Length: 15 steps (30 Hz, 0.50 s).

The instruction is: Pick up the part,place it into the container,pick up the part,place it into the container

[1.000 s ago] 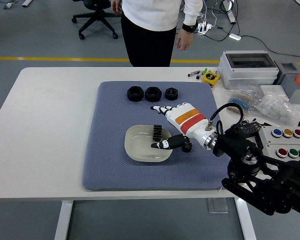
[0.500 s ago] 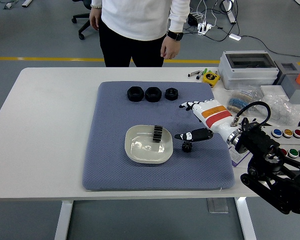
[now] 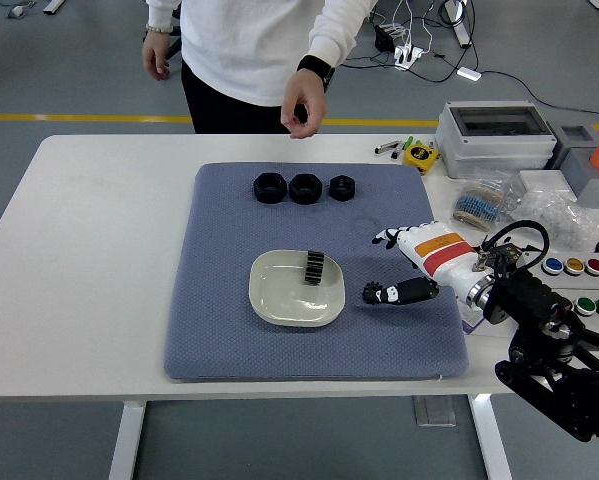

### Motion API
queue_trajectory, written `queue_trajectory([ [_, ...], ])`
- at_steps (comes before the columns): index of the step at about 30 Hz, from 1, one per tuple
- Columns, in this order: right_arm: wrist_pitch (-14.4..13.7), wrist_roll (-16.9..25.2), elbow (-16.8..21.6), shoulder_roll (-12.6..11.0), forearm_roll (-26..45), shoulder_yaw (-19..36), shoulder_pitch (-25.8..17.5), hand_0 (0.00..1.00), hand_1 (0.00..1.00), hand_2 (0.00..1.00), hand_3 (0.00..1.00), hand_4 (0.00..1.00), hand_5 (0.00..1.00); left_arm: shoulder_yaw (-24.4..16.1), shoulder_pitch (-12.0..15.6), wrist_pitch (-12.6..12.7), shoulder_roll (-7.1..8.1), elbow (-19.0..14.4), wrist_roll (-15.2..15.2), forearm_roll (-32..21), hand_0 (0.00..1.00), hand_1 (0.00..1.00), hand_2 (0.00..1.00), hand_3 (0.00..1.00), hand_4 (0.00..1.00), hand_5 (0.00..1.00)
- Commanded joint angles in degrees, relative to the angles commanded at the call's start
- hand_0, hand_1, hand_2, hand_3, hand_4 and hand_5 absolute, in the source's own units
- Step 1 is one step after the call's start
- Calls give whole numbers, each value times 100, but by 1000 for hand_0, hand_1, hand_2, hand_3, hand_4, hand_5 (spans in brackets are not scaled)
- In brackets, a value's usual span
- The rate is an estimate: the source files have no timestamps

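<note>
A white bowl (image 3: 279, 300) sits mid-mat with a black gear (image 3: 314, 267) standing in it. Three black nut-like parts (image 3: 305, 187) lie in a row at the far side of the blue-grey mat (image 3: 219, 330). My right hand (image 3: 377, 265), white with black fingertips, hovers low over the mat just right of the bowl, open and holding nothing. Its black thumb (image 3: 404, 292) points left toward the bowl. A small dark part lies at the thumb tip. My left hand is out of view.
A person stands at the far side, one hand (image 3: 301, 108) reaching down over the table's far edge. Right of the mat are a grey box (image 3: 496, 135), a yellow tape measure (image 3: 419, 155), bags of small parts (image 3: 539, 212) and a button panel (image 3: 579, 285).
My right hand has pulled back to the right, from over the bowl to the mat beside it. The person stepped left and brought one hand toward the table.
</note>
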Motion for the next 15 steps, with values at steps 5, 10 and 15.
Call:
queue_trajectory([
  [5,28,171,-155,105,108,-157,53,154,276,617,748,998,708,26,-1,-5,-2,0,7,12,776,719,706,590,654,616],
  [10,63,252,-291,131,70,-284,63,154,278,607,730,998,696,47,-8,-2,-7,0,3,-26,777,718,706,590,654,616],
  [15,66,286,-343,124,-24,-325,60,155,280,607,716,998,689,49,-17,5,-15,0,0,-47,777,720,704,590,653,616],
])
